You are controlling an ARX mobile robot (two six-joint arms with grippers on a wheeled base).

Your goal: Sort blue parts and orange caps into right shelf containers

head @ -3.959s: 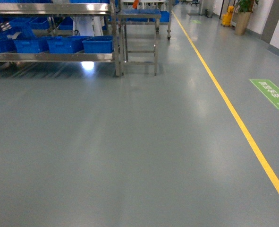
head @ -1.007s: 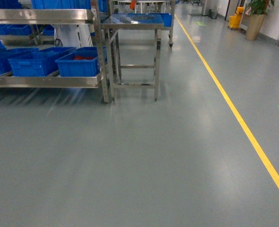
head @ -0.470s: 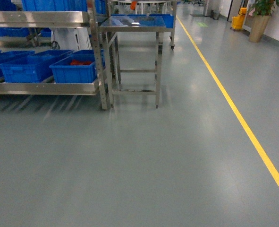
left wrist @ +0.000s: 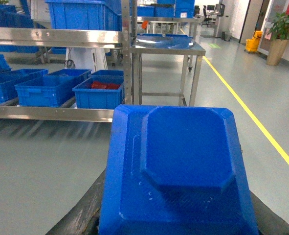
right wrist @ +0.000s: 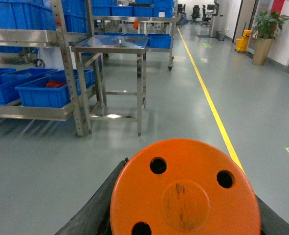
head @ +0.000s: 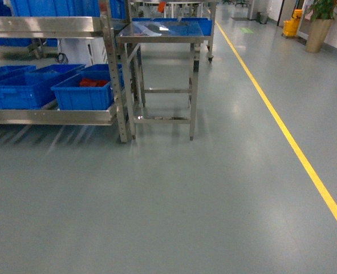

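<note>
Head view shows you neither arm, just floor and shelving. Left wrist view: a blue part [left wrist: 183,166] fills the lower frame, a moulded tray-like piece with chamfered corners and a raised octagonal centre, dark gripper bodywork showing at its lower edges. Right wrist view: an orange cap [right wrist: 183,193] fills the bottom, a round disc with three through-holes visible and a scuffed circular boss in the middle, dark bodywork either side. Both sets of jaws are partly open and most likely grip these pieces.

Both wrist cameras look level and forward at the rack.

Room: smooth grey floor [head: 174,200], glossy with light reflections, a yellow line [head: 288,142] running along the right. Stainless shelf rack [head: 48,117] on the left, a stainless table [head: 159,34] touching its right end. Potted plant [head: 319,25] and a yellow mop bucket [head: 292,24] far right, by the wall.

The right shelf containers [head: 82,91] sit side by side on the rack's low shelf: bright-blue ribbed crates with thick rims. The rightmost holds something red-orange [head: 93,83], too small to identify. More blue crates on the upper shelf [left wrist: 83,14].
</note>
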